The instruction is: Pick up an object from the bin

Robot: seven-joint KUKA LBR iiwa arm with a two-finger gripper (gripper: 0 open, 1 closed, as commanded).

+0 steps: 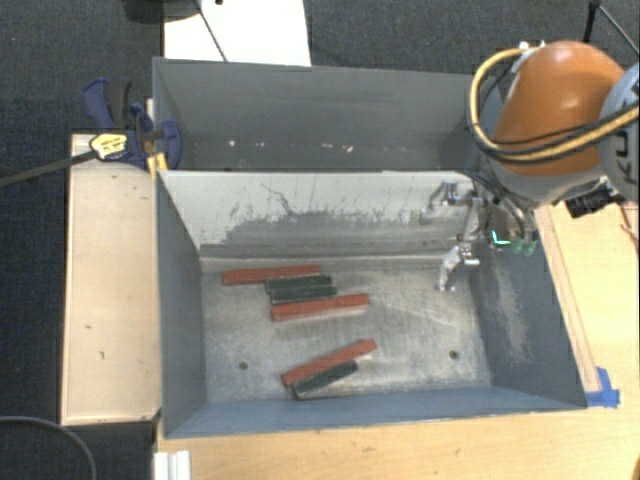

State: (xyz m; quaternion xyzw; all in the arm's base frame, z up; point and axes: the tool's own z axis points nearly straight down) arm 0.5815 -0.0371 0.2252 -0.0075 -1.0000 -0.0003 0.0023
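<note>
My gripper [446, 238] hangs over the right end of the bin floor, close to the back wall, open with nothing between its fingers. The nearest loose thing is a red-brown flat bar [320, 308], lying well to its left on the floor. Just above that bar lie two dark green bars [300, 289] and another red-brown bar [272, 275], side by side.
Nearer the front wall a red-brown bar [330, 360] lies at a slant with a dark green bar [325, 378] against it. The arm with its orange dome comes in over the bin's right rim. Bare floor lies under the gripper and to its right.
</note>
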